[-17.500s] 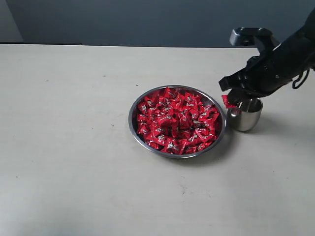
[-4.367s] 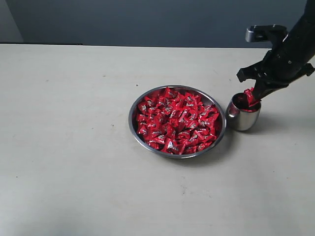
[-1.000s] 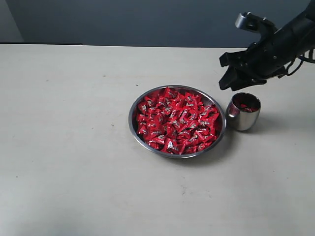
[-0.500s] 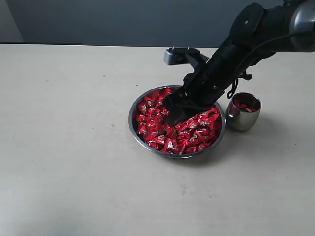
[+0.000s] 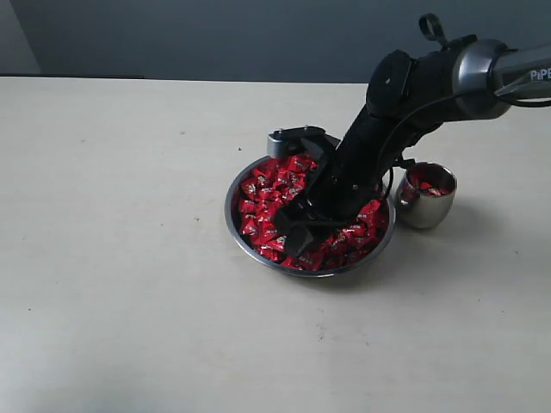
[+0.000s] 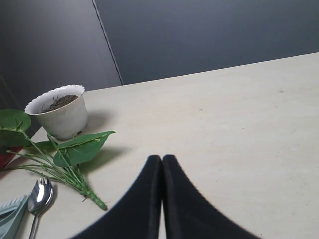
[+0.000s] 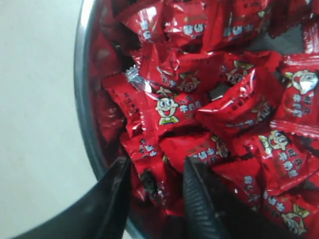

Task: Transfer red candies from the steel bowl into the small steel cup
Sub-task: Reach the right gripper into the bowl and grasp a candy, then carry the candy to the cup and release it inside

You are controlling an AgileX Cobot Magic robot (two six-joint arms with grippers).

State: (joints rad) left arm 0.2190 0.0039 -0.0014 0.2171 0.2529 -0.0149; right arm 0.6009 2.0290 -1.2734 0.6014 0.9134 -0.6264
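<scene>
The steel bowl (image 5: 228, 206) sits mid-table, heaped with red candies (image 5: 269, 182). Just to its right stands the small steel cup (image 5: 425, 211) with a few red candies (image 5: 430, 182) inside. My right gripper (image 5: 294, 239) reaches down into the near-left part of the bowl. In the right wrist view the gripper (image 7: 157, 164) is open, its fingers dipped among the red candies (image 7: 169, 107) close to the bowl's rim (image 7: 81, 99), with one wrapped candy lying between them. My left gripper (image 6: 162, 159) is shut on nothing over bare table and does not show in the exterior view.
The left wrist view shows a white plant pot (image 6: 57, 112), a green leafy stem (image 6: 79, 147) and a spoon (image 6: 40, 191) lying on the table off to one side. The right arm (image 5: 413, 86) slants over the bowl's right half, passing close to the cup.
The right arm has swung from above the cup over to the bowl and come down into the candies near the front-left rim. The cup and bowl have not moved.
</scene>
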